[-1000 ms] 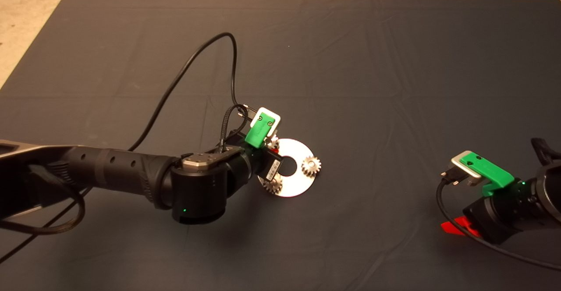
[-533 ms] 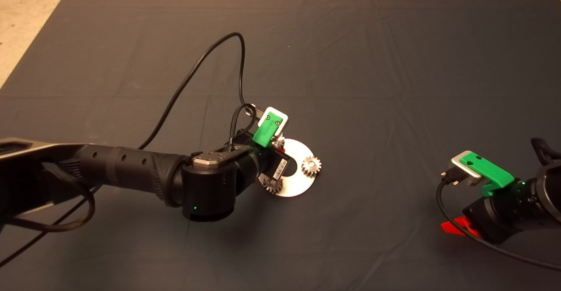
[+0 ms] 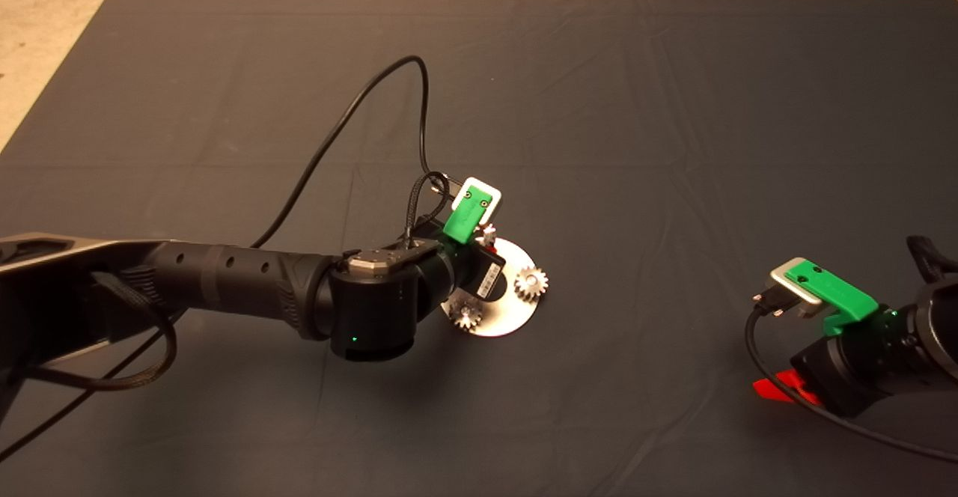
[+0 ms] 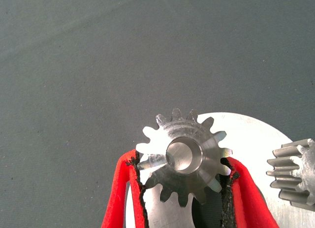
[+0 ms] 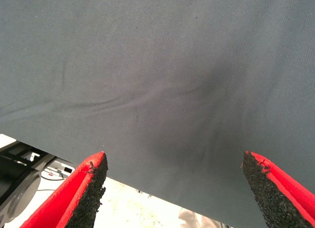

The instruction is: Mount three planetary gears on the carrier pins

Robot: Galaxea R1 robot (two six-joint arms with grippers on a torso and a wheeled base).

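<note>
The round silver disc (image 3: 509, 313) lies mid-mat, and its carrier pins are hidden from me. One planetary gear (image 3: 531, 282) sits on its right side, another (image 3: 465, 316) on its near-left part. My left gripper (image 3: 487, 242) hangs over the disc's far-left edge. In the left wrist view this gripper (image 4: 183, 165) is shut on a third planetary gear (image 4: 184, 156), with its red fingers (image 4: 246, 193) against the teeth on both sides. The gear's bore faces the camera over the edge of the disc (image 4: 256, 149). Beside it stands a seated gear (image 4: 295, 171). My right gripper (image 3: 778, 391) is parked at the lower right, open (image 5: 174, 174).
A black cable (image 3: 352, 115) loops up from the left wrist over the mat (image 3: 636, 108). Bare floor (image 3: 45, 25) lies past the mat's far and left edges. The right wrist view shows wrinkled mat (image 5: 162, 80) and its near edge.
My left arm has moved right and a little farther away, carrying the held gear along the disc's far-left edge. The two seated gears and my right arm have not moved.
</note>
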